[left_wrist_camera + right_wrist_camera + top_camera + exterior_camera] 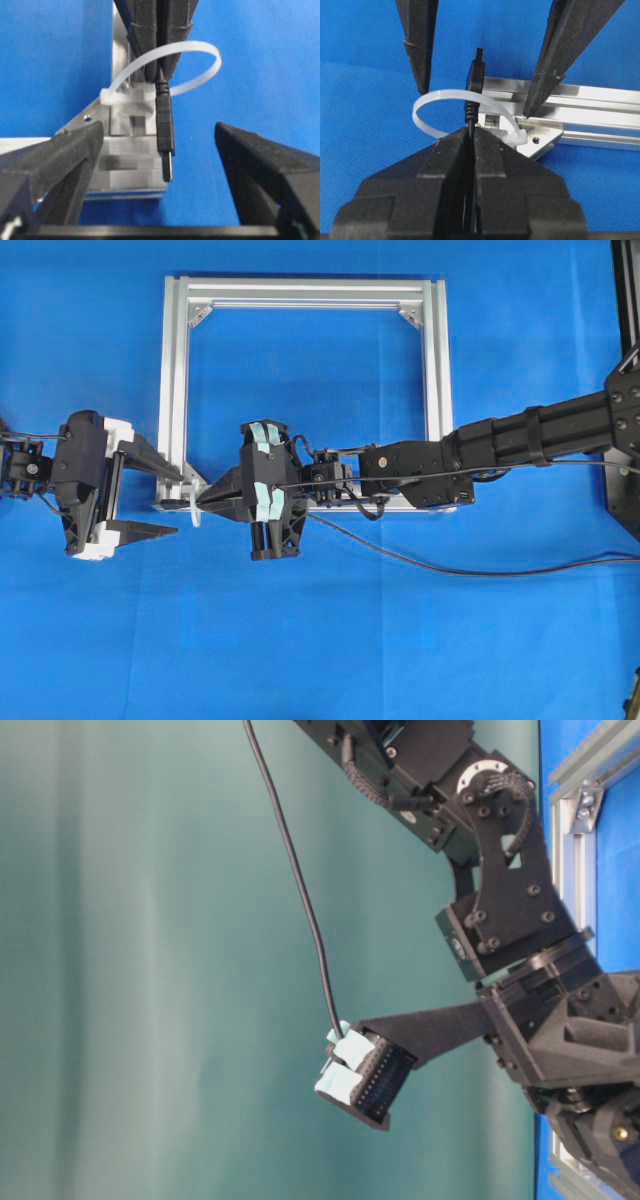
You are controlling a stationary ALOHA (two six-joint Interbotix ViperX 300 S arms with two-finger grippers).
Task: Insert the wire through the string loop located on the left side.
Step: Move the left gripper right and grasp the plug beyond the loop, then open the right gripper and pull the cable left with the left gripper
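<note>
The right gripper (471, 131), clamped on the wire (469, 116), pokes its plug (165, 135) lengthwise through the string loop (200, 55), between the left gripper's (160, 150) wide-spread fingers (255, 165).

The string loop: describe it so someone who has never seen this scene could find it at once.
Start at the silver aluminium frame on the blue table and go to its lower left corner in the overhead view. There the string loop stands out, with the wire plug poking through it. It is thin, whitish and translucent, unlike the metal triangular corner brackets.
</note>
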